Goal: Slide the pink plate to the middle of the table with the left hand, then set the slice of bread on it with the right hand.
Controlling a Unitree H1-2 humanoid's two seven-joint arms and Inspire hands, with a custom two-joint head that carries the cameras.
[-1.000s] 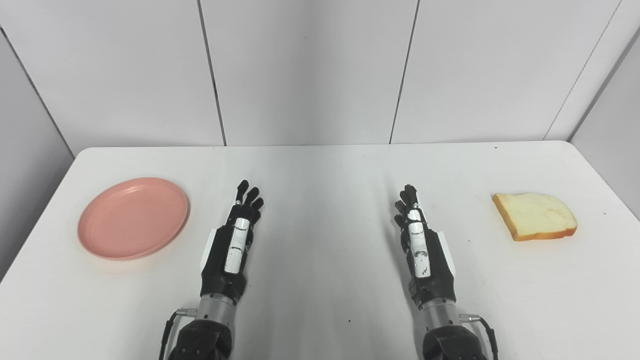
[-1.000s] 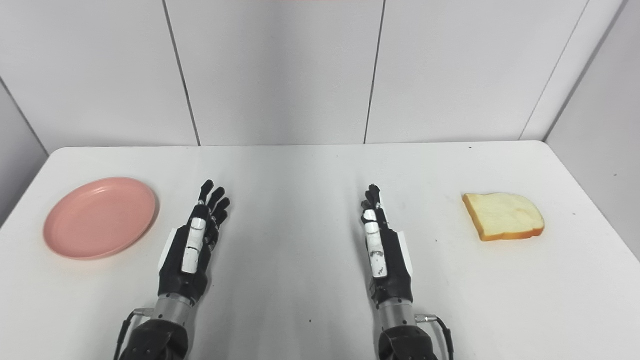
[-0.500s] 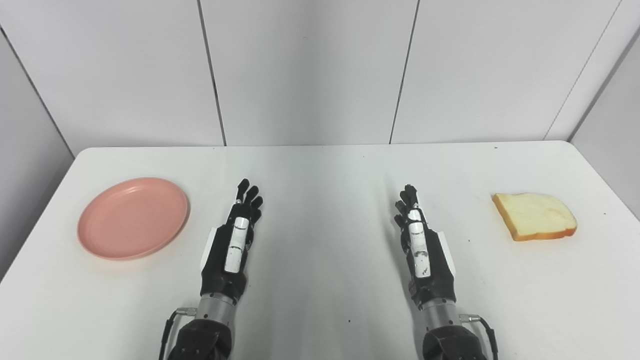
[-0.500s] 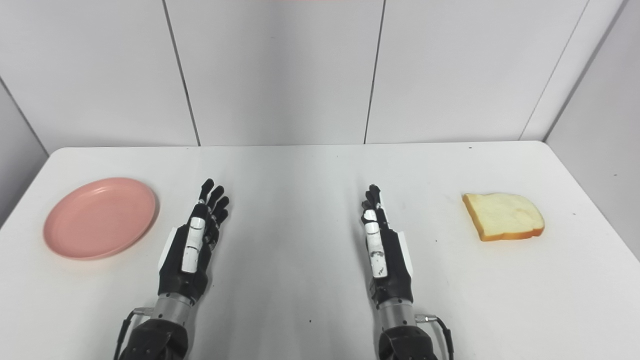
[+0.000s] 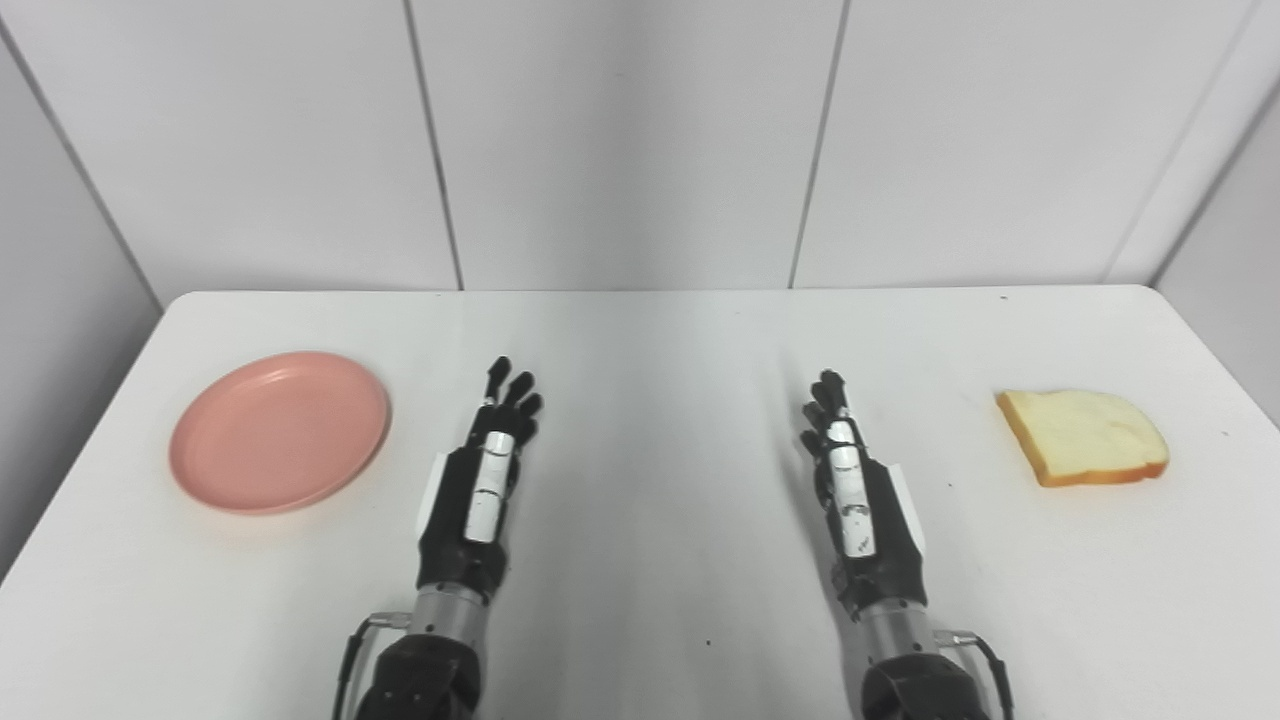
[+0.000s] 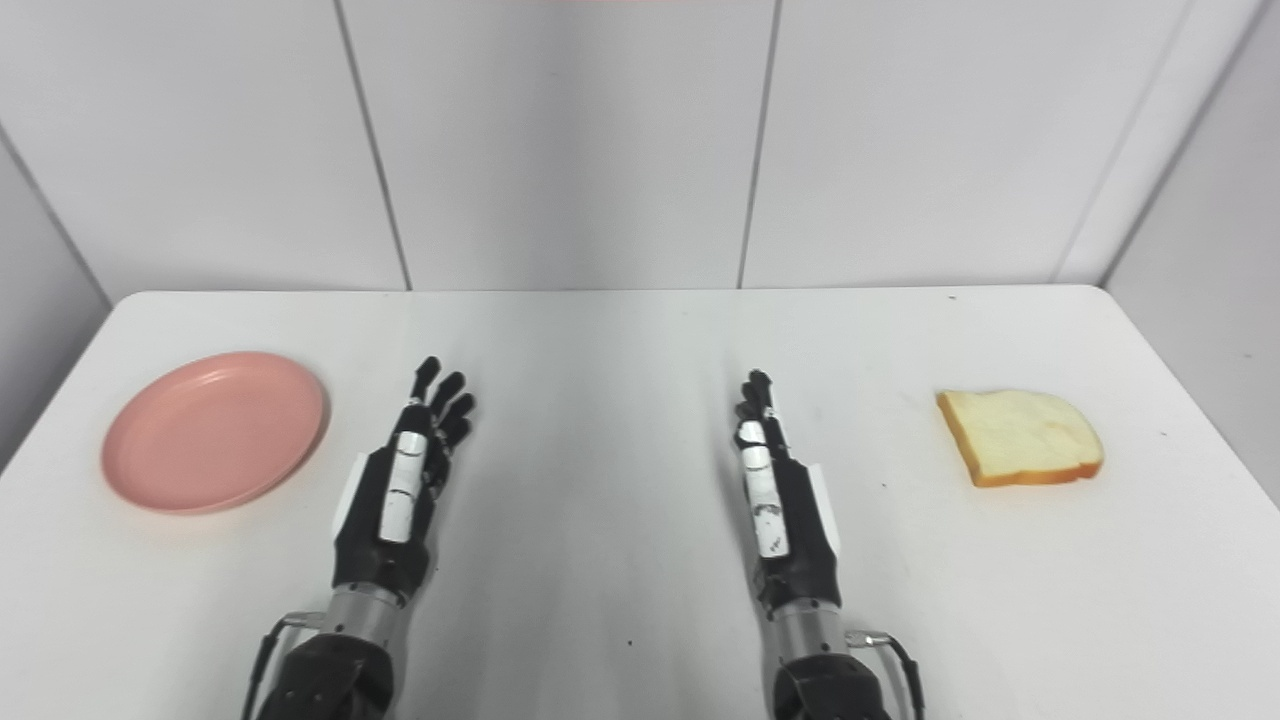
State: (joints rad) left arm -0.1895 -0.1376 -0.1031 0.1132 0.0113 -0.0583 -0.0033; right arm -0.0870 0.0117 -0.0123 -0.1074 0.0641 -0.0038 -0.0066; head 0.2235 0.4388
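The pink plate lies flat at the left side of the white table, with nothing on it. A slice of bread with a brown crust lies at the right side. My left hand rests over the table to the right of the plate, a clear gap between them, fingers stretched forward and apart, holding nothing. My right hand is left of the bread, well apart from it, fingers straight and holding nothing. In the right eye view the plate and the bread keep the same layout.
White wall panels stand right behind the table's far edge. Bare tabletop stretches between my two hands and ahead of them. The table's rounded corners show at the far left and far right.
The whole picture has shifted slightly right, so the camera has moved. Plate, bread and both hands keep their places on the table.
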